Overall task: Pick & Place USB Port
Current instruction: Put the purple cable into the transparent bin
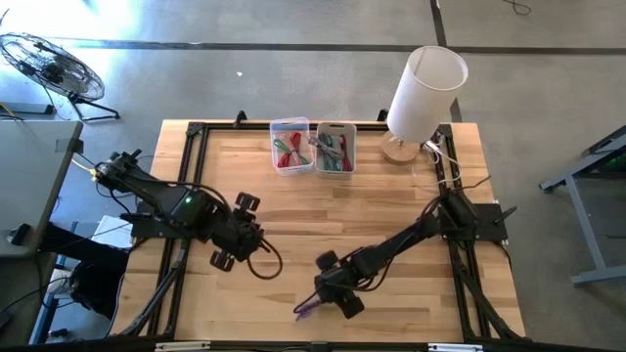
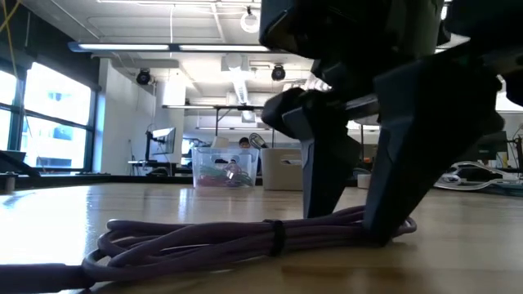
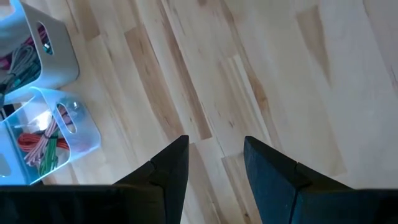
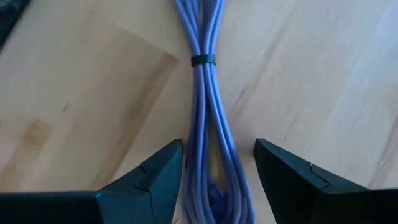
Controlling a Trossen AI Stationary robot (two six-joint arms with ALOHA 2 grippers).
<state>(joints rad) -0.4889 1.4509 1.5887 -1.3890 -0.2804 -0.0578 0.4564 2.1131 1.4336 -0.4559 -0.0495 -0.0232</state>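
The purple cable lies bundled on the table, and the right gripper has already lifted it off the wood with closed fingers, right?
Not quite. The purple cable is bundled, but it lies flat on the table. The right gripper is open, one finger on each side of the bundle, not lifting it. The right wrist view shows this; the low view agrees.

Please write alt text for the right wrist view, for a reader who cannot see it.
The right gripper sits open with its two dark fingers on either side of a bundled purple cable lying on the wooden table. A dark tie binds the cable's strands together.
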